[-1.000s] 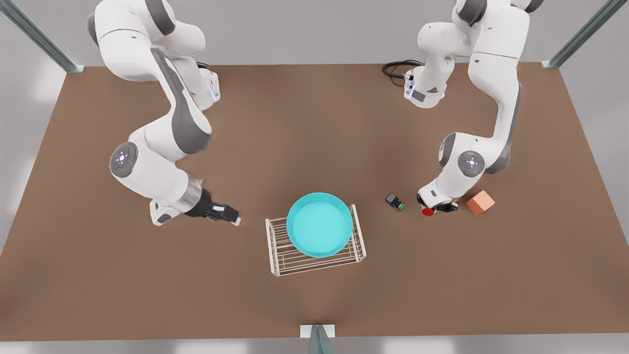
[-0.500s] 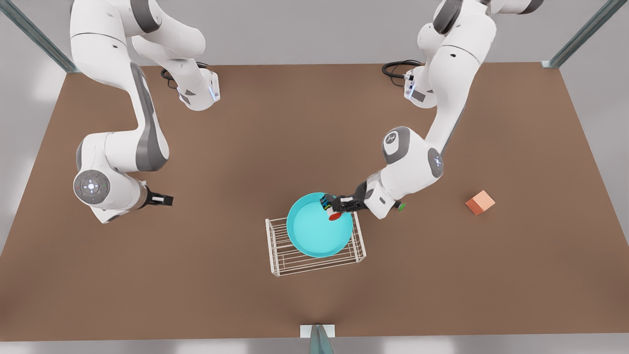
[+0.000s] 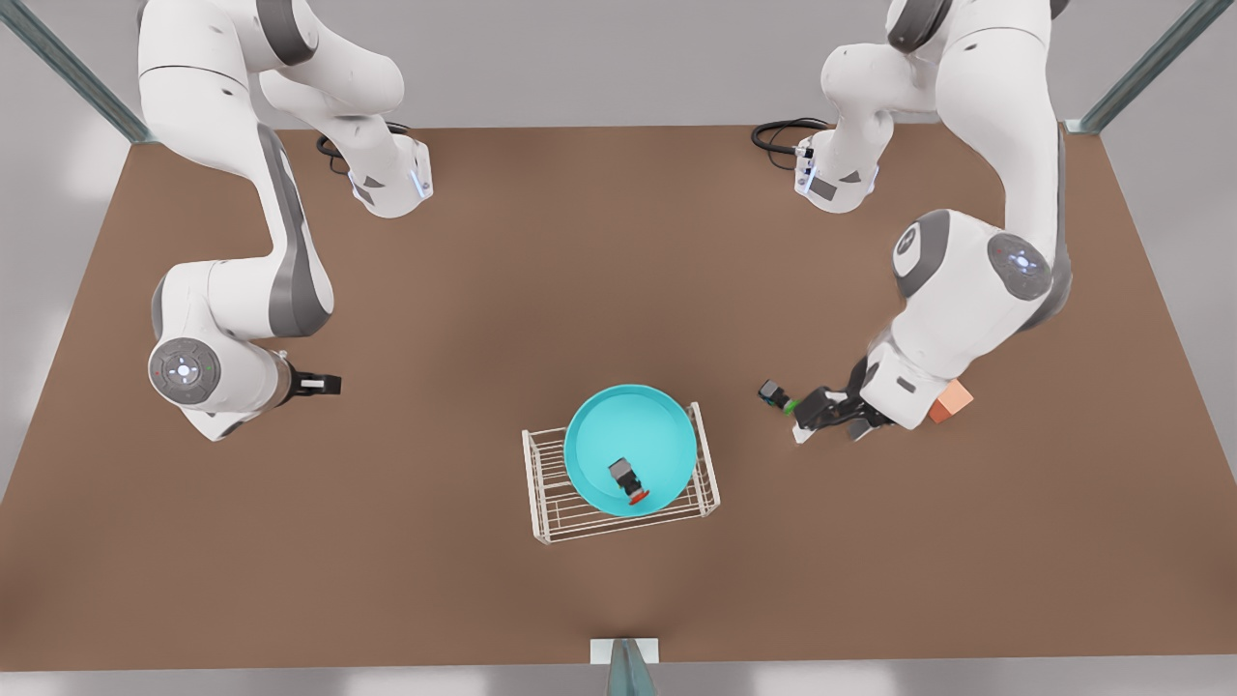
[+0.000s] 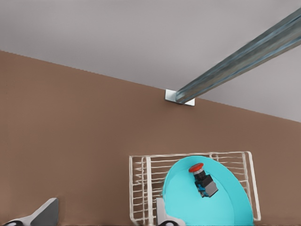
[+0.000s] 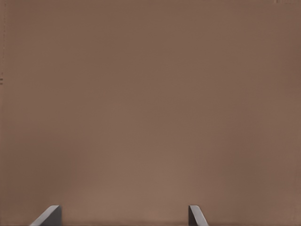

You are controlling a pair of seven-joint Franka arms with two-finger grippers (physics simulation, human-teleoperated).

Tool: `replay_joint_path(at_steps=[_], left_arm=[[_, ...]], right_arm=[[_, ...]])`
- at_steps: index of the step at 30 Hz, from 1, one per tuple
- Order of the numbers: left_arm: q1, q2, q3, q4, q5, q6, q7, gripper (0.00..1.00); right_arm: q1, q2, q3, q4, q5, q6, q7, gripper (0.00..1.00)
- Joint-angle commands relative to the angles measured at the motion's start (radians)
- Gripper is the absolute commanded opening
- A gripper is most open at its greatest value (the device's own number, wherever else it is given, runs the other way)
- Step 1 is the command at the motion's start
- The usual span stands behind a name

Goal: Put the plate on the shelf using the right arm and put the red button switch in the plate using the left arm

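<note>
Plate [image 3: 630, 445] rests on the shelf [image 3: 556, 507] between a parked right pincer [image 3: 329, 385], fingers apart over bare desk [image 3: 580, 271], and the left pincer [image 3: 821, 422], apart, empty, the red button switch [image 3: 628, 479] lying inside the plate.

Left gripper [image 3: 823, 422] low beside shelf [image 3: 551, 503], on front view's right, fingers [image 4: 44, 214] spread, empty. Right gripper [image 3: 333, 385] well apart, shelf's other side, fingers [image 5: 49, 215] spread, waiting.
</note>
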Motion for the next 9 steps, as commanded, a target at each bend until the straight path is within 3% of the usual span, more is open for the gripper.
replay_joint_path(at_steps=[1,2,3,5,9], left_arm=[[0.014,-0.016,0.025,-0.002,0.127,-0.477,0.188,1.00],[-0.041,-0.054,0.224,-0.040,0.025,-0.523,0.449,1.00],[-0.041,-0.221,0.254,-0.306,-0.002,-0.271,0.463,1.00],[-0.030,-0.145,0.190,-0.154,0.053,-0.268,0.469,1.00],[-0.030,-0.142,0.181,-0.152,0.053,-0.268,0.466,1.00]], right_arm=[[0.000,-0.001,0.001,0.000,0.000,-0.001,-0.084,1.00],[0.002,-0.001,0.001,0.000,0.000,-0.001,-0.084,1.00],[0.002,0.001,0.001,0.000,0.000,-0.001,-0.084,1.00],[0.000,0.006,0.002,0.000,0.000,-0.001,-0.086,1.00],[-0.001,0.021,-0.002,0.000,0.005,-0.006,-0.093,1.00]])
